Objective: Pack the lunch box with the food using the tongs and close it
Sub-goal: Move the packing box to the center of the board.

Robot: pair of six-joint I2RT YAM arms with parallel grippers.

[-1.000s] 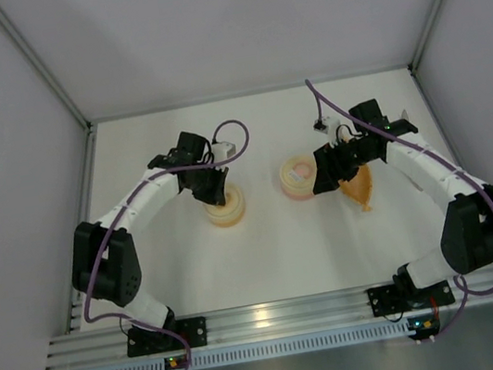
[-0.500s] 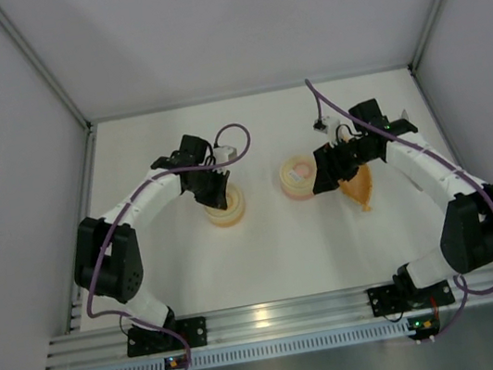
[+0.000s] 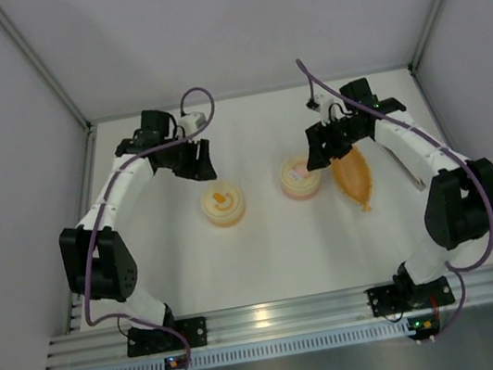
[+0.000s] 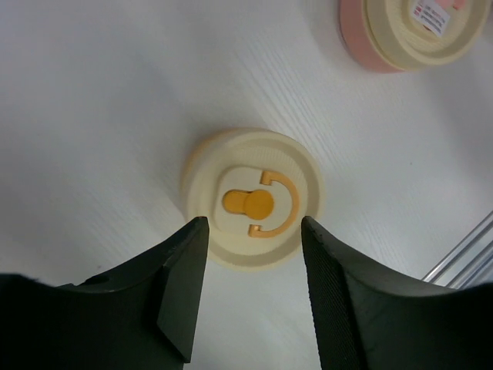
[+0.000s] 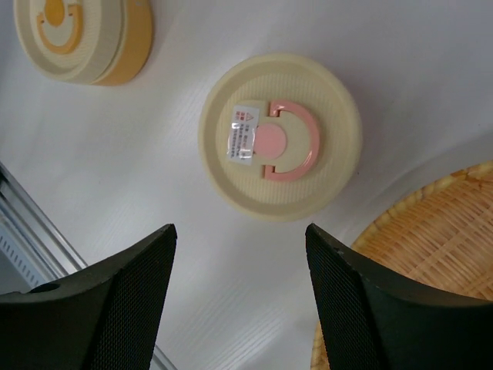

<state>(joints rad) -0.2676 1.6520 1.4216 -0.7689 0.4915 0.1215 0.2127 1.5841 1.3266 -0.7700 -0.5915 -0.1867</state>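
The lunch box [image 3: 300,176] is a round cream container with a pink rim. Its lid, with a pink ring mark, sits on it [image 5: 280,137], and it also shows in the left wrist view [image 4: 412,31]. My right gripper [image 3: 320,156] hangs just behind it, open and empty [image 5: 239,235]. My left gripper [image 3: 200,166] is open [image 4: 253,231] and empty, up and back from a second container. Right of the lunch box lies a pointed orange tray [image 3: 355,179] with a woven surface [image 5: 431,254]. The food is out of view, and what looks like the tongs lies partly hidden under my right arm.
A second round cream container with an orange base and an orange mark on its lid [image 3: 222,204] [image 4: 253,199] [image 5: 77,38] stands left of the lunch box. Grey walls enclose the white table [image 3: 266,248]; an aluminium rail [image 3: 277,316] runs along the near edge.
My left gripper has opened and drawn back to the far left, leaving the orange-marked container uncovered with its lid on. The right gripper moved slightly away, uncovering the orange tray.
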